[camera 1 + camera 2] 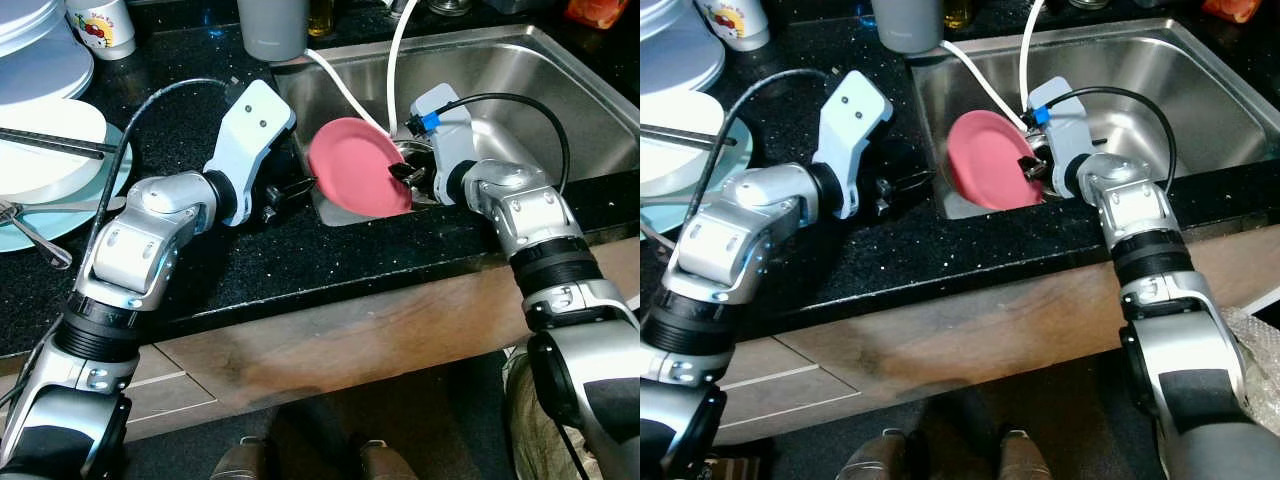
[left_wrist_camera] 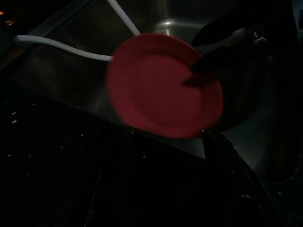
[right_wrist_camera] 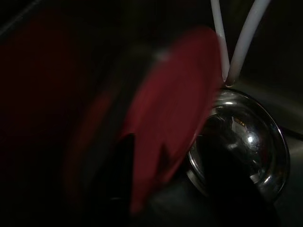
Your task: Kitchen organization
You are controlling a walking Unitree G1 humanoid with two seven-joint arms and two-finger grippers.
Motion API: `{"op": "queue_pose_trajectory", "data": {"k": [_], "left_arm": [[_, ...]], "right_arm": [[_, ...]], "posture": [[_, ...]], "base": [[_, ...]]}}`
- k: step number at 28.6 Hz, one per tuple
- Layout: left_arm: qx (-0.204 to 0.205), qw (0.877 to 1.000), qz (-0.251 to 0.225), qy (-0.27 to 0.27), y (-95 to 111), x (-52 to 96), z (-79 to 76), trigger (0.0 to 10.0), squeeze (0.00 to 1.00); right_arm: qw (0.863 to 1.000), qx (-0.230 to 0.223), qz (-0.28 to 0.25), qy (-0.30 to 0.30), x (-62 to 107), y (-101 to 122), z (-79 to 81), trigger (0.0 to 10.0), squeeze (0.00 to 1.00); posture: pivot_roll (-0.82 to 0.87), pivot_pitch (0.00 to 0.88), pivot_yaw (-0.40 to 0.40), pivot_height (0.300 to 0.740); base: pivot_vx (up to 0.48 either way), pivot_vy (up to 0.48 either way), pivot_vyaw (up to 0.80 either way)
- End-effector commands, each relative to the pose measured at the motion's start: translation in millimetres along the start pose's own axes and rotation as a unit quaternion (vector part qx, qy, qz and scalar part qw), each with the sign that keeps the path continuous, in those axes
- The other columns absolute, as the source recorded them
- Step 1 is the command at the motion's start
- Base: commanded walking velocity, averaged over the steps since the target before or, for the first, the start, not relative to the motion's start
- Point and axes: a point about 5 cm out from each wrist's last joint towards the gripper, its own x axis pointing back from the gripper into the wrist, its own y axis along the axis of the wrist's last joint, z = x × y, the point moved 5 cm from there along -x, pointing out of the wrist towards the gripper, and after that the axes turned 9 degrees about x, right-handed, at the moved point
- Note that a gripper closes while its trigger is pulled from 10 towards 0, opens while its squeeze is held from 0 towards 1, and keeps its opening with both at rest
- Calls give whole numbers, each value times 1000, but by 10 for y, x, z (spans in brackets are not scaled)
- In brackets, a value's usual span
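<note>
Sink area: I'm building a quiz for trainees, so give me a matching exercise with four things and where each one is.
Things:
1. red plate
2. grey cup
3. left gripper
4. white plates

Places:
A. counter, behind the sink's left corner
B. over the counter, just left of the sink
C. far left of the counter
D. tilted in the sink, by the right gripper

Pairs: 1-D, 2-A, 3-B, 4-C
</note>
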Motion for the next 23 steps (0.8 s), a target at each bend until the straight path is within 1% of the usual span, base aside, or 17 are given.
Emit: {"op": "queue_pose_trajectory", "data": {"k": [1, 2, 3, 4, 6, 10, 12, 14, 15, 16, 18, 19, 20, 21, 22, 23], "left_arm": [[-7, 1000, 8, -1, -32, 8, 7, 10000, 0], [-8, 1000, 7, 0, -28, 9, 10, 10000, 0], [-8, 1000, 7, 0, -28, 9, 10, 10000, 0], [-8, 1000, 3, 4, -16, 12, 23, 10000, 0], [-8, 1000, -1, 16, 4, 18, 63, 10000, 0], [20, 999, -19, 39, 87, 69, 169, 10000, 0], [28, 998, -23, 49, 112, 95, 217, 10000, 0], [29, 998, -26, 52, 125, 104, 232, 10000, 0], [44, 996, -32, 64, 150, 134, 289, 10000, 0], [49, 996, -35, 67, 162, 145, 306, 10000, 0], [57, 994, -54, 81, 243, 188, 359, 10000, 0], [57, 994, -54, 81, 243, 188, 359, 10000, 0], [62, 993, -59, 85, 258, 196, 371, 10000, 0], [73, 991, -64, 89, 279, 207, 383, 10000, 0], [76, 991, -66, 90, 286, 211, 385, 10000, 0], [76, 991, -66, 90, 286, 211, 385, 10000, 0]], "right_arm": [[1000, 3, 13, -5, 4, -51, -4, 10000, 702], [1000, 2, 13, -8, 5, -49, -14, 10000, 369], [1000, 2, 13, -8, 5, -49, -14, 10000, 369], [1000, 2, 11, -16, 7, -36, -38, 10000, 0], [999, 2, 3, -36, 21, 12, -108, 10000, 0], [995, 9, -39, -93, 97, 227, -323, 10000, 0], [992, 14, -55, -111, 133, 306, -391, 10000, 0], [991, 15, -60, -117, 146, 334, -413, 10000, 0], [988, 15, -75, -130, 183, 415, -469, 10000, 0], [987, 15, -82, -135, 200, 450, -492, 10000, 0], [981, 10, -119, -154, 273, 621, -571, 10000, 0], [981, 10, -119, -154, 273, 621, -571, 10000, 0], [979, 7, -132, -156, 291, 671, -581, 10000, 0], [974, -4, -165, -155, 327, 781, -569, 10000, 0], [972, -10, -178, -154, 342, 820, -562, 10000, 0], [972, -10, -178, -154, 342, 820, -562, 10000, 0]], "posture": [[38, 173, 37, 740], [38, 173, 37, 740], [38, 173, 37, 740], [39, 171, 37, 740], [39, 171, 37, 740], [35, 167, 40, 740], [35, 167, 40, 740], [35, 167, 40, 740], [34, 162, 39, 740], [34, 162, 39, 740], [34, 162, 39, 740], [34, 162, 39, 740], [33, 156, 37, 740], [32, 152, 35, 740], [32, 152, 35, 740], [32, 152, 35, 740]], "base": [[0, 0, 0], [0, 0, 0], [0, 0, 0], [0, 0, 0], [0, 0, 0], [0, 0, 0], [0, 0, 0], [0, 0, 0], [0, 0, 0], [0, 0, 0], [0, 0, 0], [0, 0, 0], [0, 0, 0], [0, 0, 0], [0, 0, 0], [0, 0, 0]]}}
